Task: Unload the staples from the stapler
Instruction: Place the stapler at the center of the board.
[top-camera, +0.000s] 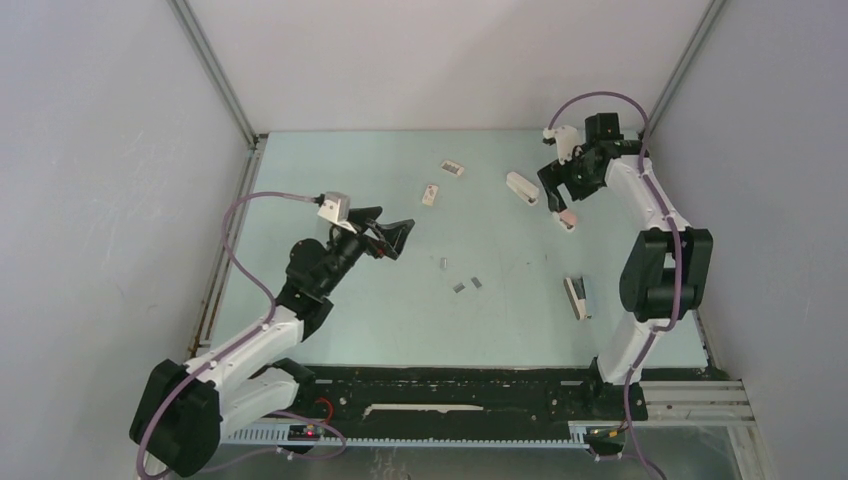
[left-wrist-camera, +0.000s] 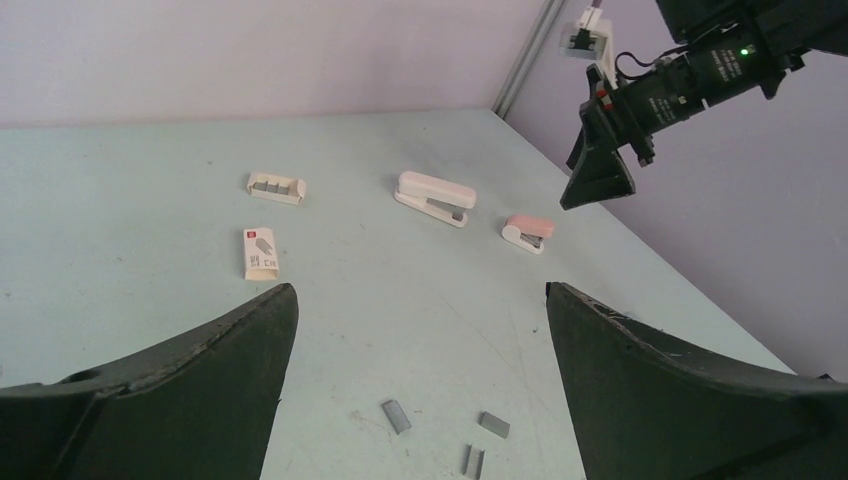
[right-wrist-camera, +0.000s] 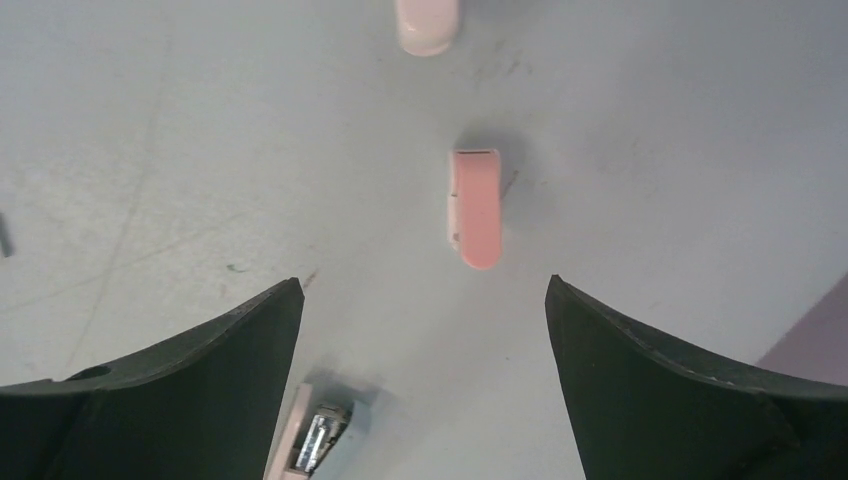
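Observation:
Three short grey staples strips (top-camera: 459, 286) lie loose mid-table; the left wrist view shows them just ahead of my fingers (left-wrist-camera: 396, 416). My left gripper (top-camera: 400, 238) (left-wrist-camera: 420, 290) is open and empty, hovering left of the strips. My right gripper (top-camera: 562, 203) (right-wrist-camera: 422, 282) is open and empty above a small pink stapler (top-camera: 566, 219) (right-wrist-camera: 475, 205) (left-wrist-camera: 527, 232). A white stapler (top-camera: 521, 186) (left-wrist-camera: 435, 196) lies just left of it. A third stapler, showing metal at the lower edge of the right wrist view (right-wrist-camera: 312, 440), lies near the right arm's base.
A small white box with a red mark (top-camera: 430, 194) (left-wrist-camera: 261, 250) and a white tray holding staple strips (top-camera: 452, 168) (left-wrist-camera: 276, 187) lie at the back middle. Grey walls close the table on the left, back and right. The right arm (left-wrist-camera: 680, 80) hangs over the far right corner.

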